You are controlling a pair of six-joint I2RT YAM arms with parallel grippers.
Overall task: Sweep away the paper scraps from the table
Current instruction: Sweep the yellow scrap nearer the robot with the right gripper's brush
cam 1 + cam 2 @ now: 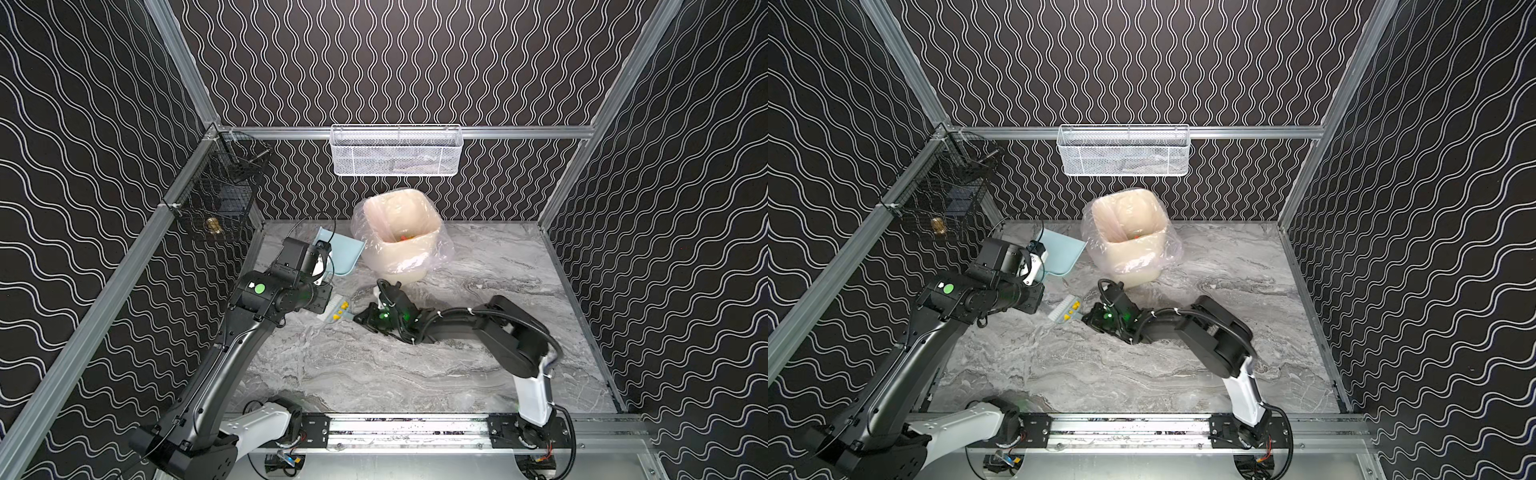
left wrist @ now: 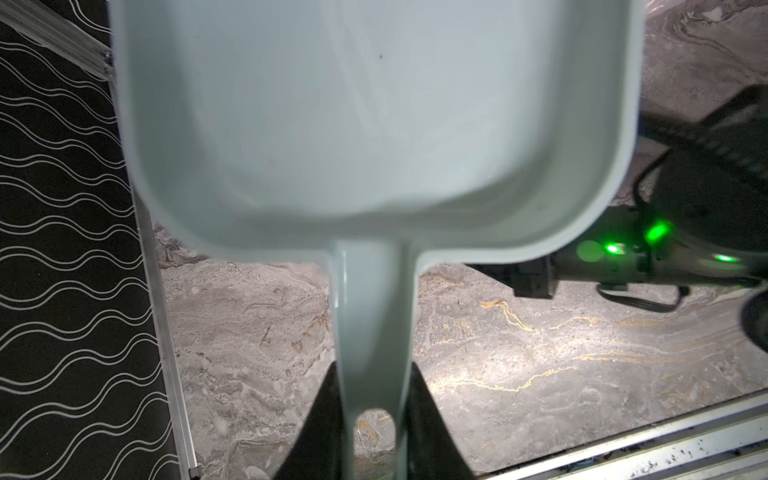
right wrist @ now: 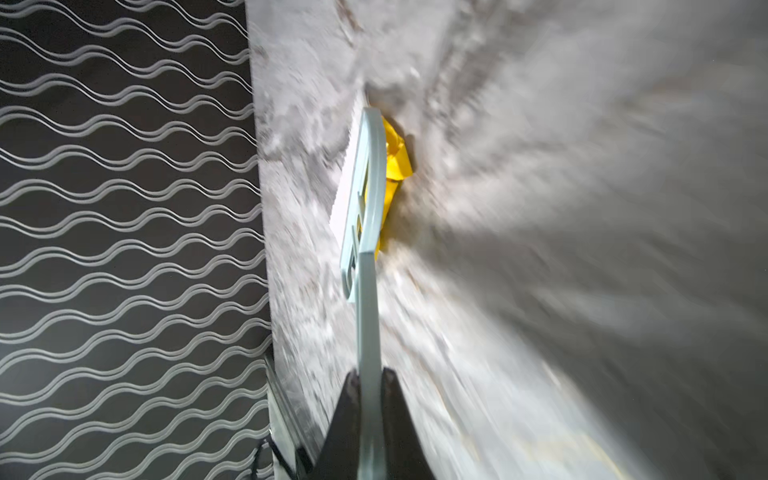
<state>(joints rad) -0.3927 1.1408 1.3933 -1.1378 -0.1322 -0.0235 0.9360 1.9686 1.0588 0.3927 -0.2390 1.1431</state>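
scraps: a little clump of yellow paper scraps [image 1: 343, 308] [image 1: 1074, 308] [image 3: 395, 166] sits mid-table, just in front of the bin, jammed right up against the brush head
more scraps: a few red, orange and yellow bits [image 1: 405, 237] [image 1: 1136, 236] are down in the bottom of the bin, too small to count
table: grey marble table [image 1: 415, 374] [image 1: 1142, 374]; I can't spot any other loose scraps on the part that's visible
brush: pale blue brush [image 1: 332, 312] [image 1: 1061, 313] [image 3: 368, 195] with white bristles, lying low on the table with its head touching the yellow clump
right gripper: right gripper [image 3: 370, 374] is pinching the brush handle, fingers pressed tight on either side of it
dustpan: pale blue dustpan [image 1: 340, 251] [image 1: 1059, 254] [image 2: 374, 124] just beside the bin on its left, nothing in it
left gripper: left gripper [image 2: 372, 374] is clamped on the dustpan handle, one finger on each side
bin: cream bin [image 1: 399, 259] [image 1: 1130, 259] lined with a clear plastic bag that spills over the rim, standing near the back wall
white basket: white mesh basket [image 1: 395, 151] [image 1: 1123, 151] hanging on the back rail; something pale inside, can't make it out
black basket: black wire basket [image 1: 222, 189] [image 1: 953, 187] on the left rail, with a small brass-looking thing [image 1: 212, 224] [image 1: 938, 224] in it
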